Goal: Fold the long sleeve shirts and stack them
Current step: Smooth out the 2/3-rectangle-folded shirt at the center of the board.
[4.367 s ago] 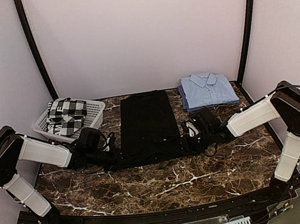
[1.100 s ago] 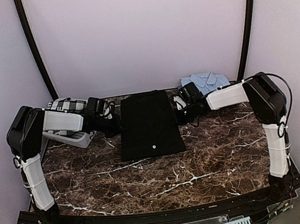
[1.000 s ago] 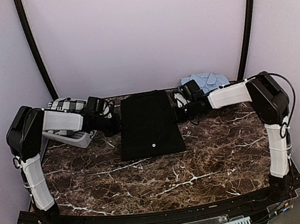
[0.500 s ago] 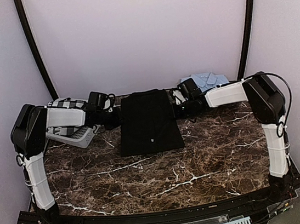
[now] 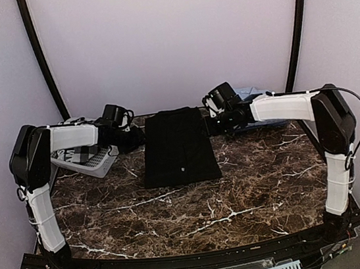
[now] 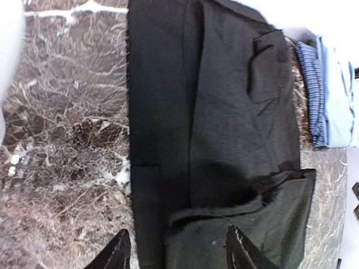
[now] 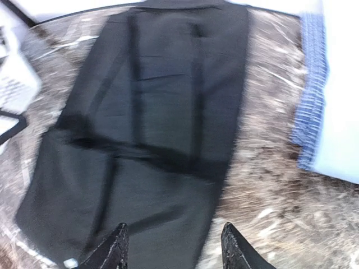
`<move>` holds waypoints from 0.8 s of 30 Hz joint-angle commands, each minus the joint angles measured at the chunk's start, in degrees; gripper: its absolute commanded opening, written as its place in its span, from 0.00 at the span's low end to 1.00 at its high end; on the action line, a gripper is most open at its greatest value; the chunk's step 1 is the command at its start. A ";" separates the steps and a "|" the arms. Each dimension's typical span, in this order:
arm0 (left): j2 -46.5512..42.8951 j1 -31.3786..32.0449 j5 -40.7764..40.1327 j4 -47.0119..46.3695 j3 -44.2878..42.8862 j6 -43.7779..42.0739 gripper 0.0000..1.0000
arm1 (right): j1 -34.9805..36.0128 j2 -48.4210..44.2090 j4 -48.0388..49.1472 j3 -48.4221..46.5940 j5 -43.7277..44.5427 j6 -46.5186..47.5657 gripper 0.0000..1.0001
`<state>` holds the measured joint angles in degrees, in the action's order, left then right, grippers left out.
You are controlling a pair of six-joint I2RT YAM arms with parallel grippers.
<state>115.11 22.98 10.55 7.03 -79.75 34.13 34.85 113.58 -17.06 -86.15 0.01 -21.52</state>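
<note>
Top external view, starting at the near edge: both arm bases sit at the bottom corners and the arms reach over the brown marble table (image 5: 197, 215) toward the back; nearest thing on the table is the black shirt (image 5: 178, 148), folded into a tall neat rectangle lying flat around the middle and running up to the far edge, with a tiny white dot close to its near hem; the left gripper (image 5: 135, 138) hangs just beside the shirt's far left side and the right gripper (image 5: 214, 125) just beside its far right side, pretty much mirrored; on the left wrist cam the fingers (image 6: 119, 252) are spread apart with nothing pinched between them, just black cloth lying underneath with a loose folded layer bunched up a bit; right wrist cam says the same, fingers (image 7: 116, 246) standing wide over the shirt's edge and the marble, holding nothing; on the left there's a white basket (image 5: 97, 164) with a black and white checked cloth (image 5: 70, 153) in it, partly under the left forearm; at the back right corner the light blue shirt (image 5: 258, 91) lies folded, mostly hidden by the right forearm from overhead, but the wrist cams show it near the black one with a strip of marble between, sitting on a blue striped cloth (image 6: 307, 89).
</note>
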 commanded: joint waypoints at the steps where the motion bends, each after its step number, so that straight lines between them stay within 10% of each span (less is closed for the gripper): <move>1: -8.37 0.86 -0.69 2.76 0.94 -0.79 0.56 | 5.71 -2.06 -0.60 0.18 0.69 0.32 0.52; 13: -10.16 10.14 13.85 -12.09 16.79 10.47 0.19 | 14.45 6.79 0.81 -2.54 -2.73 -1.77 0.40; 24: -8.80 10.37 15.39 -18.26 27.20 13.63 0.14 | 17.01 9.74 0.06 1.32 -0.24 -1.51 0.54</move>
<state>106.72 33.47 24.88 -8.82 -54.70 46.63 50.13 122.37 -16.86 -86.37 -2.07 -22.96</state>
